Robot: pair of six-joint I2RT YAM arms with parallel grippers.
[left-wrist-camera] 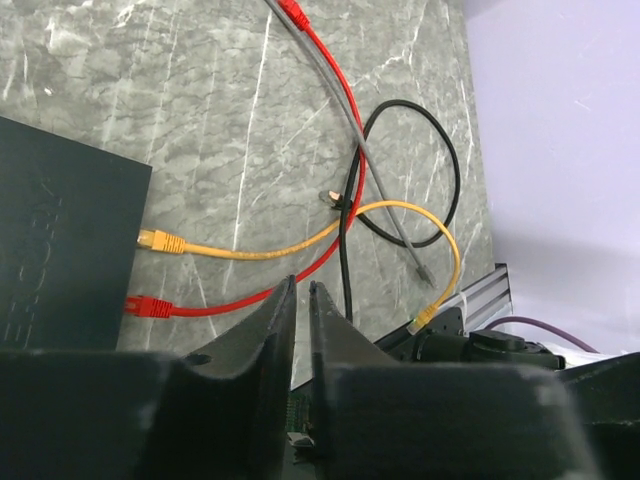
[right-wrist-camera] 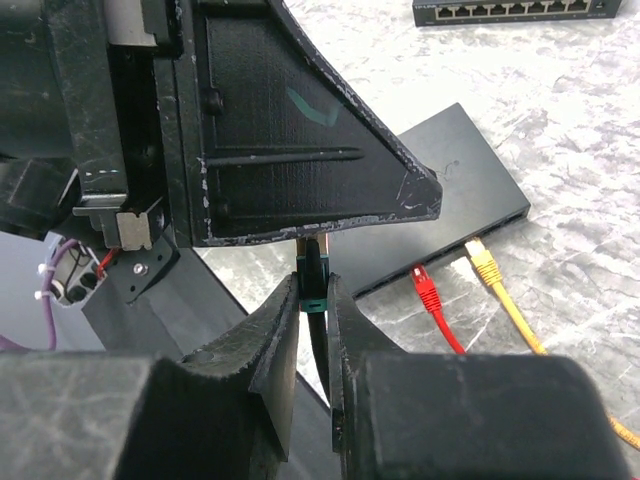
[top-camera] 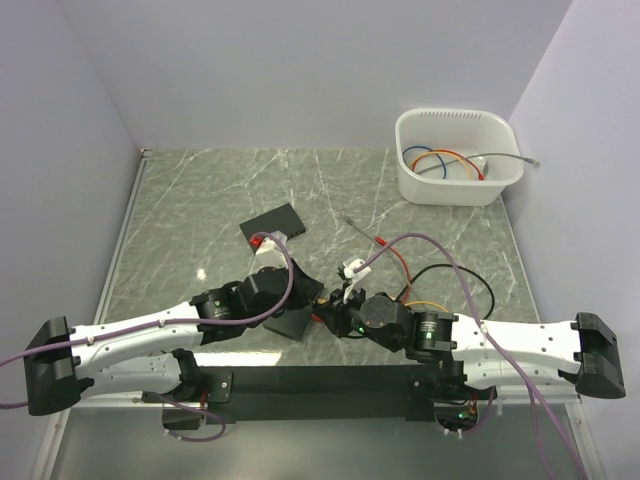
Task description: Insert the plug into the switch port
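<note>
**Top view.** The left gripper (top-camera: 308, 293) and right gripper (top-camera: 338, 303) meet tip to tip at the 3 o'clock edge of the switch (top-camera: 288, 322). A second switch (top-camera: 272, 225) lies apart at 12 o'clock. The white bin (top-camera: 450, 190) sits at 1 o'clock, with cables inside.

**Left wrist.** The fingers (left-wrist-camera: 283, 320) are drawn nearly together. A thin slit remains, and nothing is seen in it. The switch (left-wrist-camera: 60, 250) is at 9 o'clock, with a yellow plug (left-wrist-camera: 160, 241) and a red plug (left-wrist-camera: 150, 307) seated in its side. The black cable (left-wrist-camera: 440, 150) loops at 1 o'clock.

**Right wrist.** The fingers (right-wrist-camera: 280, 340) pinch the black plug (right-wrist-camera: 313, 280), which stands upright at frame centre. Its tip is hidden behind the left gripper's finger (right-wrist-camera: 300, 150) at 12 o'clock, so I cannot tell whether it touches the switch. The switch (right-wrist-camera: 440, 190) lies at 2 o'clock from the plug, with the red plug (right-wrist-camera: 428, 290) and yellow plug (right-wrist-camera: 483, 262) in its ports. The second switch (right-wrist-camera: 510, 10) is at 1 o'clock, well apart.
</note>
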